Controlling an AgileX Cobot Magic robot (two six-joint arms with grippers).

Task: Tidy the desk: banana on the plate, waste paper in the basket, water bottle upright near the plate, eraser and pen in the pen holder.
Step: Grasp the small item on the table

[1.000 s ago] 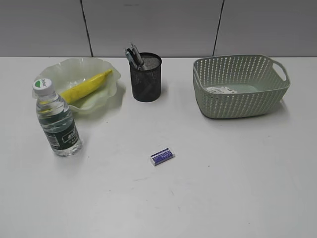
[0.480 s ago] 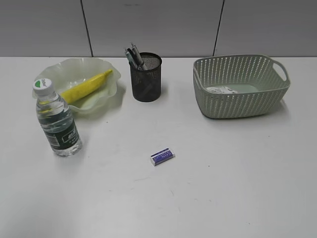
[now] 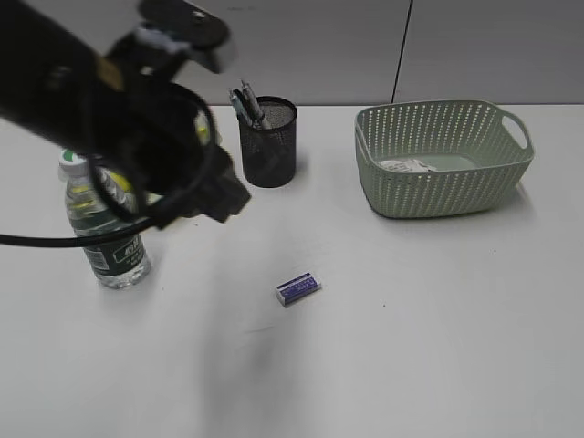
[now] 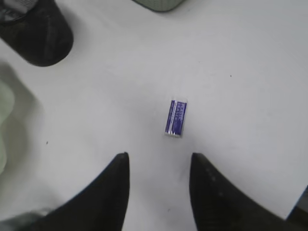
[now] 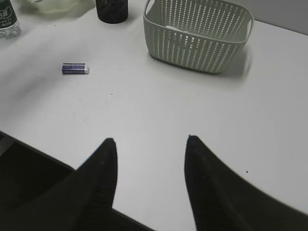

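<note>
Lying flat on the white surface (image 3: 438,328), the eraser (image 3: 298,288) is seen just beyond the tips of the left hand (image 4: 159,161), at 12 o'clock from it; the jaws are parted and nothing is held. The right hand (image 5: 150,140) is likewise part open and empty. The water bottle (image 3: 105,228) is upright at 9 o'clock of the eraser. The pen holder (image 3: 268,142) with pens is at 12 o'clock, the basket (image 3: 443,160) with waste paper (image 3: 408,166) at 2 o'clock. Plate and banana are hidden by the arm.
</note>
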